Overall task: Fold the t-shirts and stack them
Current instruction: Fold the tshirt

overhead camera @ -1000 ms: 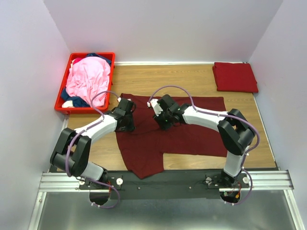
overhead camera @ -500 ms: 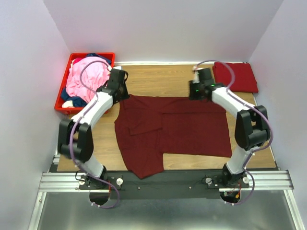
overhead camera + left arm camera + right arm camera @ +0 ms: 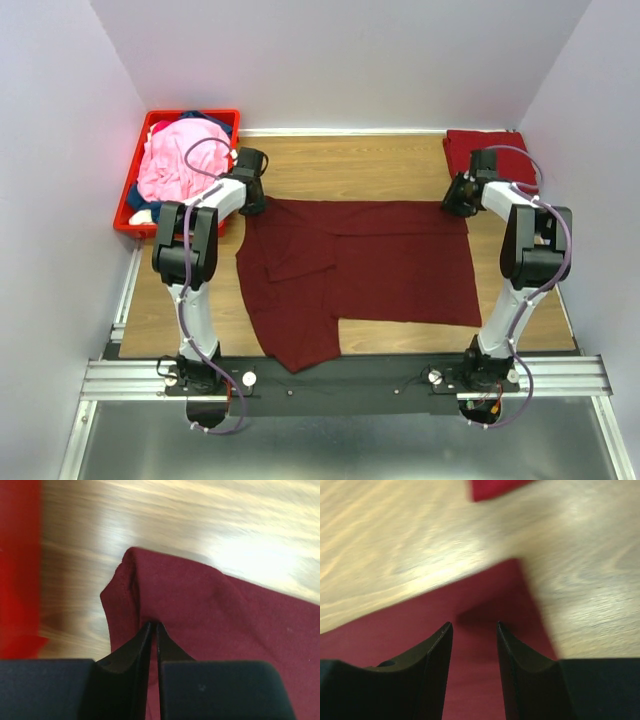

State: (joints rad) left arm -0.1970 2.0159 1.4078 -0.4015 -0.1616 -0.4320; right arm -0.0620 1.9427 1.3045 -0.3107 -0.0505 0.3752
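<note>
The spread t-shirt [image 3: 400, 262] is dark maroon, the crate [image 3: 195, 113] red, the table [image 3: 350, 165] wood-grained.

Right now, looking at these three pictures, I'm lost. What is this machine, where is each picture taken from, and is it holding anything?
It is two robot arms, the left arm and right arm, bolted to a wooden table. The wide picture looks down from above and behind them; the two close-ups come from small cameras on their wrists. A maroon shirt lies spread and partly folded on the table. A folded red shirt sits in the far right corner, and a red crate on the left holds a heaped pink shirt. The left pincer looks pinched shut on the maroon shirt's far left corner. The right pincer stands open over its far right corner, holding nothing.
</note>
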